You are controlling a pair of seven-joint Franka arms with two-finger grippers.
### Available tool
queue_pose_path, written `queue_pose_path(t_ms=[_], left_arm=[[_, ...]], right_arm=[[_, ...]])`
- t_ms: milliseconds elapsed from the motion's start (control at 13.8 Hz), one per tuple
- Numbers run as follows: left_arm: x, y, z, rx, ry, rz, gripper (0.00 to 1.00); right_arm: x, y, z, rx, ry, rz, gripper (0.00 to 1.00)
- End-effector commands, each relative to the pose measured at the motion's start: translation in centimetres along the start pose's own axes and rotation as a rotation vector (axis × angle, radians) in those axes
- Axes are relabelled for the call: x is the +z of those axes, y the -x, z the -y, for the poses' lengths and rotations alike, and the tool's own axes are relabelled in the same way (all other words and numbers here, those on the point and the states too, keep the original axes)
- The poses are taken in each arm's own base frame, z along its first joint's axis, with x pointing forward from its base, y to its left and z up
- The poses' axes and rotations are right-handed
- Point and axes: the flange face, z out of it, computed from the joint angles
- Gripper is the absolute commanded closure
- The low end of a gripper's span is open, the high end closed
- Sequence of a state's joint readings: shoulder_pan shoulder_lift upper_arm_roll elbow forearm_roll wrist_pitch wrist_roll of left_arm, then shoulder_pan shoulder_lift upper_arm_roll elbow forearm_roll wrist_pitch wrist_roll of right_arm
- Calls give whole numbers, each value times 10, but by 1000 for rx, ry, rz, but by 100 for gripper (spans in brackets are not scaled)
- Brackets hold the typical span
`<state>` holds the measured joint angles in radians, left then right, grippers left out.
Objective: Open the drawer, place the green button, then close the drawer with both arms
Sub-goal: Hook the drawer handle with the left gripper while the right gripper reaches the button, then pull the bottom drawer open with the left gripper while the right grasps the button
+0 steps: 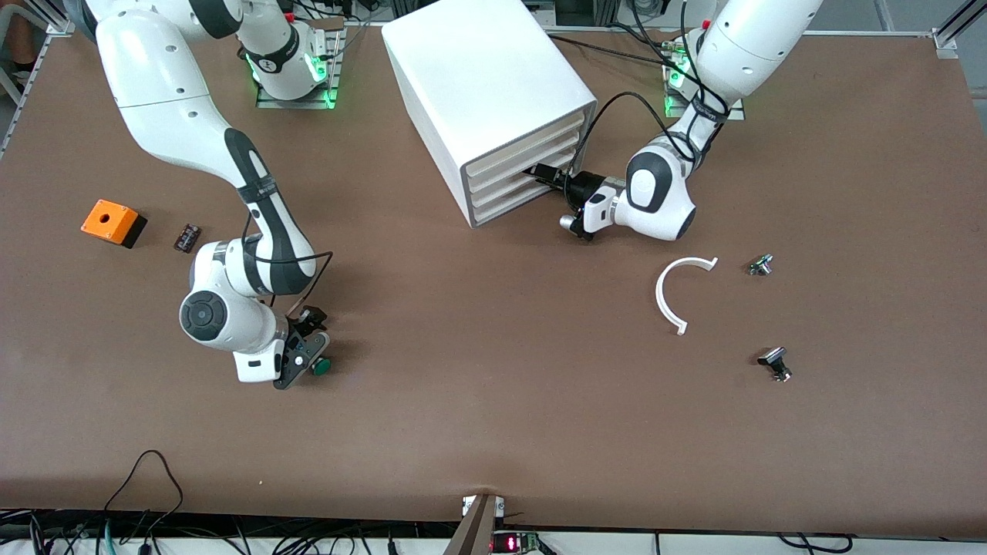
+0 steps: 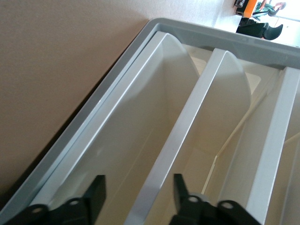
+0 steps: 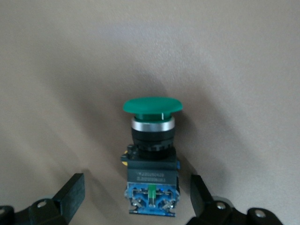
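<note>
The button [image 3: 152, 105], green cap on a dark blue-black body, lies on the table near the right arm's end [image 1: 321, 367]. My right gripper [image 1: 312, 347] is low over it and open; its fingers [image 3: 70, 192] stand on either side of the button's body without touching it [image 3: 136, 190]. My left gripper [image 1: 541, 176] is at the front of the white cabinet [image 1: 486, 85], above the lowest drawer [image 1: 509, 206]. It is open [image 2: 138, 183], with one finger on each side of a white drawer front edge [image 2: 159, 187]. I cannot tell which drawer that edge belongs to.
An orange cube with a hole [image 1: 112, 221] and a small dark part [image 1: 186, 237] lie toward the right arm's end. A white curved strip [image 1: 668, 293], a small silver knob [image 1: 761, 265] and a black-and-silver knob [image 1: 775, 364] lie toward the left arm's end.
</note>
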<state>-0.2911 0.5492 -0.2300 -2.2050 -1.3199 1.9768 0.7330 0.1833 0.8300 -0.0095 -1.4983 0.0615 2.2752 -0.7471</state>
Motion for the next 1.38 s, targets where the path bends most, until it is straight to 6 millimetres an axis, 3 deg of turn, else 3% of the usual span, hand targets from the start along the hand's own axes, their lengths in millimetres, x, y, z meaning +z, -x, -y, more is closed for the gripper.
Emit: queue_pose_path(t_ms=[0, 72, 145, 217, 290, 362, 579, 724, 1014, 1159, 1231, 1303], left_arm=[[11, 5, 2, 7, -3, -4, 75], [11, 5, 3, 6, -4, -5, 92], [11, 5, 4, 7, -8, -5, 100], [11, 5, 4, 7, -10, -3, 100], [9, 4, 4, 10, -16, -4, 100], [-7, -2, 7, 13, -51, -62, 100], [-51, -23, 8, 27, -114, -202, 100], [-77, -33, 8, 28, -125, -259, 100], [-154, -60, 1, 51, -132, -404, 100], [-167, -66, -5, 63, -132, -428, 100], [-170, -67, -6, 59, -130, -434, 95], [-169, -67, -6, 55, -128, -434, 66]], right_arm=[[1, 1, -4, -8, -10, -20, 8], [0, 0, -4, -13, -7, -21, 27], [0, -2, -2, -16, -8, -19, 45], [-1, -6, 2, -19, -7, -23, 58], [-6, -7, 2, -22, -3, -26, 63], [-9, -8, 1, -24, 0, -30, 67], [-12, -9, 1, -29, 3, -33, 68], [-27, -12, 1, -36, 15, -47, 69], [-90, -26, 10, -64, 62, -114, 69], [-113, -37, 23, -88, 73, -147, 69], [-115, -40, 26, -93, 72, -151, 69], [-116, -41, 27, -96, 72, -154, 69]])
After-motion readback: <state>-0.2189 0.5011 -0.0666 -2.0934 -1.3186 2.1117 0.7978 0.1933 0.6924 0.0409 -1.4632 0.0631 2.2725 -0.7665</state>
